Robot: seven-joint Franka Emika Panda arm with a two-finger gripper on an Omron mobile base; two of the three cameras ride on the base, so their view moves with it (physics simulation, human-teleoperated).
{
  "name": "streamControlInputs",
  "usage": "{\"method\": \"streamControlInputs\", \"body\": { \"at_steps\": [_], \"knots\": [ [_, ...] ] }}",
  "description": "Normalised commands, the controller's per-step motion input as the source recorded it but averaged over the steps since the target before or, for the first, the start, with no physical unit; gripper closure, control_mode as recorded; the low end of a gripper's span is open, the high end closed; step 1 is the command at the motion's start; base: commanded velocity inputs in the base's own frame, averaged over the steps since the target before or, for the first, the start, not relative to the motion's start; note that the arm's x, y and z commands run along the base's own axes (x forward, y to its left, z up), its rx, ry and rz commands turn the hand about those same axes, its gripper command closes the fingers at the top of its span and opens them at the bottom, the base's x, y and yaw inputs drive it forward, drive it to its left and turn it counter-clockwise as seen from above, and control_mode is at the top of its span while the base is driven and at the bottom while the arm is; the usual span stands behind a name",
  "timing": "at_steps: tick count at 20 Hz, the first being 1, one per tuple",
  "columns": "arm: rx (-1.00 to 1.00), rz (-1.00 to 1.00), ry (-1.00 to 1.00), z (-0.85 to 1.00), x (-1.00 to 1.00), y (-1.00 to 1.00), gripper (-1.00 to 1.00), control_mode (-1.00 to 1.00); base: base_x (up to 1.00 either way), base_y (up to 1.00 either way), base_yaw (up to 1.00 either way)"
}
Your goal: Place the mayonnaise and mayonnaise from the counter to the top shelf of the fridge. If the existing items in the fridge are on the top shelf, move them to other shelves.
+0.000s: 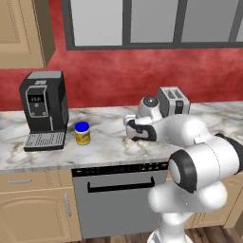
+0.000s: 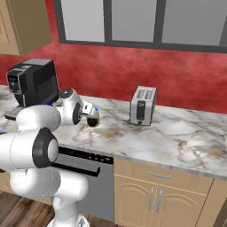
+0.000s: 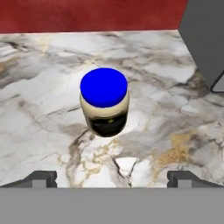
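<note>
Directly ahead of my fingertips (image 3: 42, 178) in the hand view stands one mayonnaise jar (image 3: 104, 103), upright on the marbled counter (image 3: 39, 109), centred between the two tips and a little beyond them. The tips sit far apart near the bottom corners, so the gripper (image 3: 112, 179) is spread wide with nothing between its fingers. This jar has a bright blue lid, a cream band under it and a dark lower body. Beyond it, to the right of my fingers, a grey slab cuts into the corner; I can't tell from this camera what it is.

From the left base view I get what the hand camera misses: a second mayonnaise jar (image 1: 82, 133), paler and yellow-labelled with the same blue lid, well off to the left of the hand, just beside the black coffee machine (image 1: 43, 109). There the forearm covers the darker jar, and the toaster (image 1: 173, 101) stands just behind the arm.

From the right base view the darker jar (image 2: 92, 119) shows just past the hand's end, touching the counter (image 2: 177, 137), with the toaster (image 2: 142, 106) well apart on its right and the coffee machine (image 2: 33, 82) behind the arm. A dishwasher front (image 1: 118, 199) sits under the counter.
</note>
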Motion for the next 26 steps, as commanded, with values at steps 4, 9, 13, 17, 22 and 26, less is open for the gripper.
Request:
{"method": "streamControlInputs", "body": {
  "at_steps": [4, 9, 13, 17, 22, 26],
  "knots": [
    [0.00, 0.00, 0.00, -0.17, 0.40, 0.00, -1.00, -1.00, 0.00, 0.00, 0.00],
    [0.00, 0.00, 0.00, -0.11, 0.40, 0.00, -1.00, -1.00, 0.00, 0.00, 0.00],
    [0.00, 0.00, 0.00, -0.15, 0.36, 0.00, -1.00, -1.00, 0.00, 0.00, 0.00],
    [0.00, 0.00, 0.00, -0.18, 0.32, 0.00, -1.00, -1.00, 0.00, 0.00, 0.00],
    [0.00, 0.00, 0.00, -0.21, 0.27, 0.00, -1.00, -1.00, 0.00, 0.00, 0.00],
    [0.00, 0.00, -0.01, -0.15, 0.25, 0.00, -1.00, -1.00, 0.00, 0.00, 0.00]
  ]
}}
